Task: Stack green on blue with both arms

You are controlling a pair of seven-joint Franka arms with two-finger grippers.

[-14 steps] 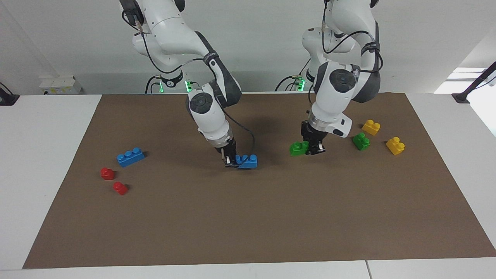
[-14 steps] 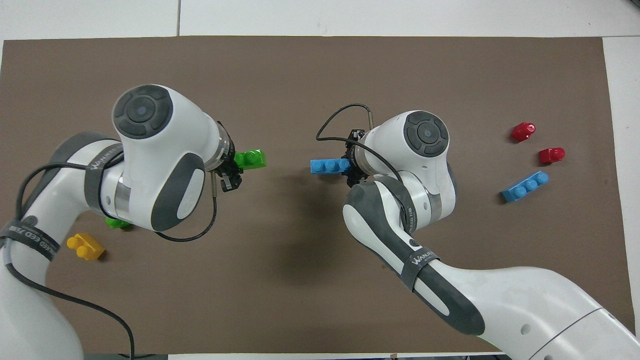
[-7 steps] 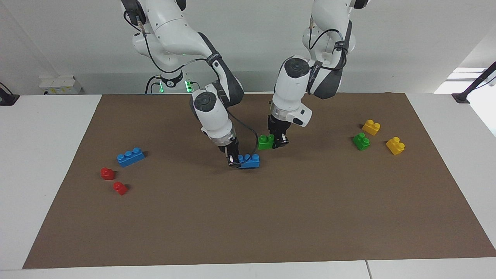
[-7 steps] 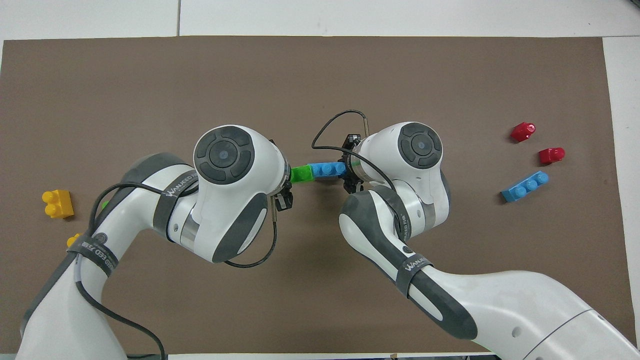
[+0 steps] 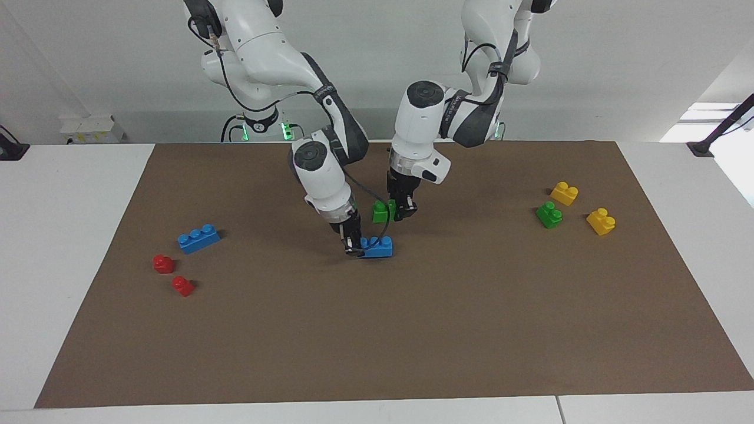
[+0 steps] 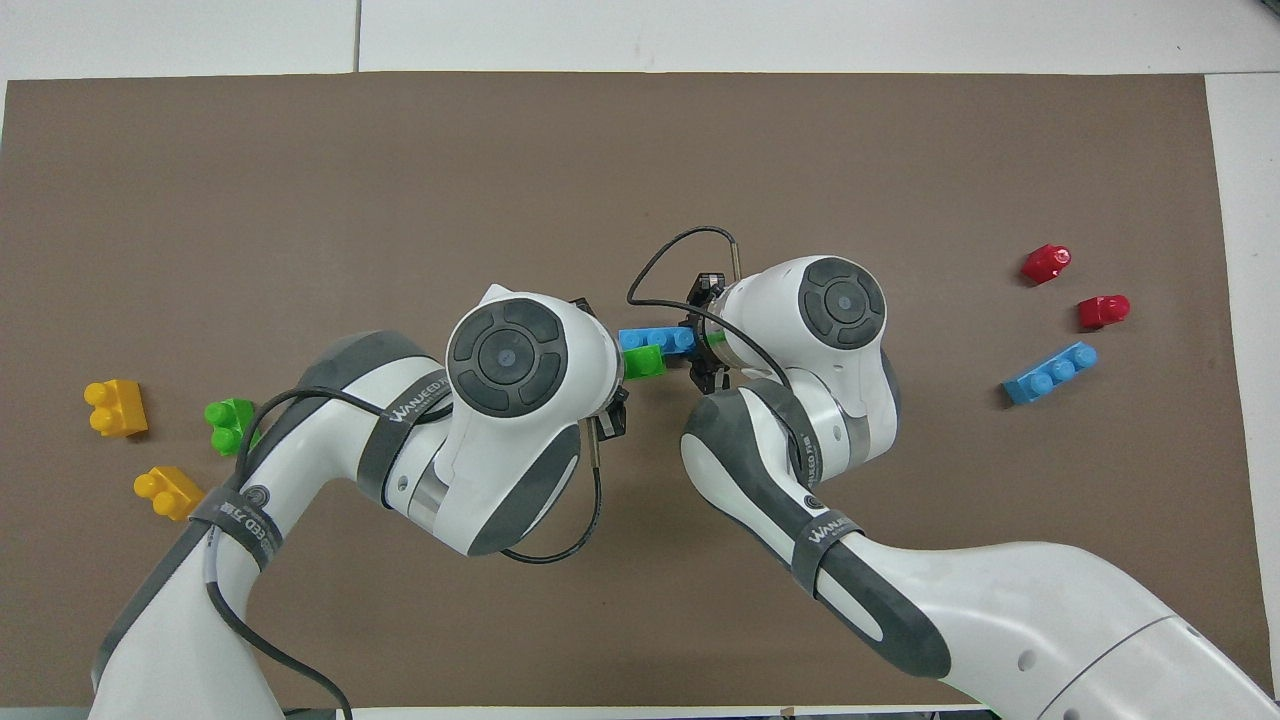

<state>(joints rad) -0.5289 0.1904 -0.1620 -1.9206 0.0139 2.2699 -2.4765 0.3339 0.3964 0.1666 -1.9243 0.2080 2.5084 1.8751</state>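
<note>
My right gripper (image 5: 353,246) is shut on one end of a blue three-stud brick (image 5: 377,247) and holds it level, low at the brown mat, mid-table. It also shows in the overhead view (image 6: 655,338), beside the right gripper (image 6: 705,338). My left gripper (image 5: 403,211) is shut on a green two-stud brick (image 5: 383,211) and holds it in the air just above the blue brick, with a small gap between them. In the overhead view the green brick (image 6: 643,362) overlaps the blue brick's edge, and the left wrist hides its gripper.
A second blue brick (image 5: 198,238) and two red bricks (image 5: 164,263) (image 5: 182,286) lie toward the right arm's end. A second green brick (image 5: 549,215) and two yellow bricks (image 5: 564,192) (image 5: 600,221) lie toward the left arm's end. The brown mat (image 5: 412,330) covers the table.
My left gripper has carried the green brick across toward the right arm's end, up to and over the blue brick. The right gripper and the blue brick have barely moved.
</note>
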